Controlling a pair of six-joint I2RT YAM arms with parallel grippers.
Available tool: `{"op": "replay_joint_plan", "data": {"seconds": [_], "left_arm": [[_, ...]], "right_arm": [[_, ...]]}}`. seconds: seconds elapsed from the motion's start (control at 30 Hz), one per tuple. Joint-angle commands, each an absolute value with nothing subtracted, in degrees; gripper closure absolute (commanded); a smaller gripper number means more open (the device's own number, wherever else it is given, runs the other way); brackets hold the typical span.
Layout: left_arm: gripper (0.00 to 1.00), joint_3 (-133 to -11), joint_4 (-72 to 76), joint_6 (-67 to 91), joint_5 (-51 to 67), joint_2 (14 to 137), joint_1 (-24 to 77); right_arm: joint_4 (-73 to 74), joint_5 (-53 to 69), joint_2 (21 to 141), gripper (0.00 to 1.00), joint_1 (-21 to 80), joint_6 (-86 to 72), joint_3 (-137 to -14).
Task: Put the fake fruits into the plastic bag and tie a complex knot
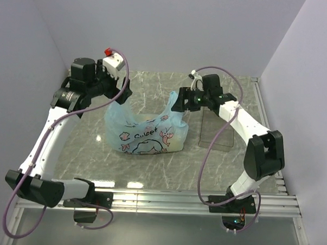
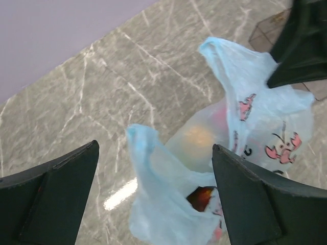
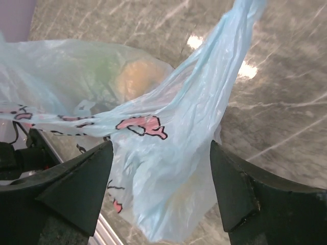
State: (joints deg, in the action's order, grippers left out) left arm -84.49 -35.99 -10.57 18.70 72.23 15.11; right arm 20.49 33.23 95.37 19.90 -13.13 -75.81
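The light-blue plastic bag (image 1: pixel 146 133) with pink cartoon print lies on the marble table, its two handles sticking up. The fake fruits are inside it: a yellow-orange fruit (image 2: pixel 198 136), a red fruit (image 2: pixel 219 115) and a dark brown-red one (image 2: pixel 200 197) show through the film. In the right wrist view the yellow-orange fruit (image 3: pixel 135 76) and a green shape (image 3: pixel 99 71) show. My left gripper (image 1: pixel 120 94) is open around the left handle (image 2: pixel 153 173). My right gripper (image 1: pixel 178 101) is open around the right handle (image 3: pixel 173 153).
A clear rectangular tray (image 1: pixel 217 130) lies right of the bag, under my right arm. Lilac walls close in the table at the back and on both sides. A metal rail (image 1: pixel 203 199) runs along the near edge.
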Motion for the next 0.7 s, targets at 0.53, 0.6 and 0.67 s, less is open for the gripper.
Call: {"op": "replay_joint_plan", "data": {"seconds": [0.53,0.6,0.67], "left_arm": [[0.44,-90.79,-43.33,-8.97,22.67,82.35,12.83],[0.64,-90.79,-43.24,-8.27,23.72,82.44,12.83],[0.84,-90.79,-42.11,-6.16,25.31,82.09,12.75]], "right_arm": [[13.81,31.46,87.45,0.06,30.74,-5.53,-86.13],[6.88,31.12,88.85,0.05,32.42,-7.9,-84.83],[-4.4,31.03,89.47,0.04,33.83,-13.23,-81.32]]}}
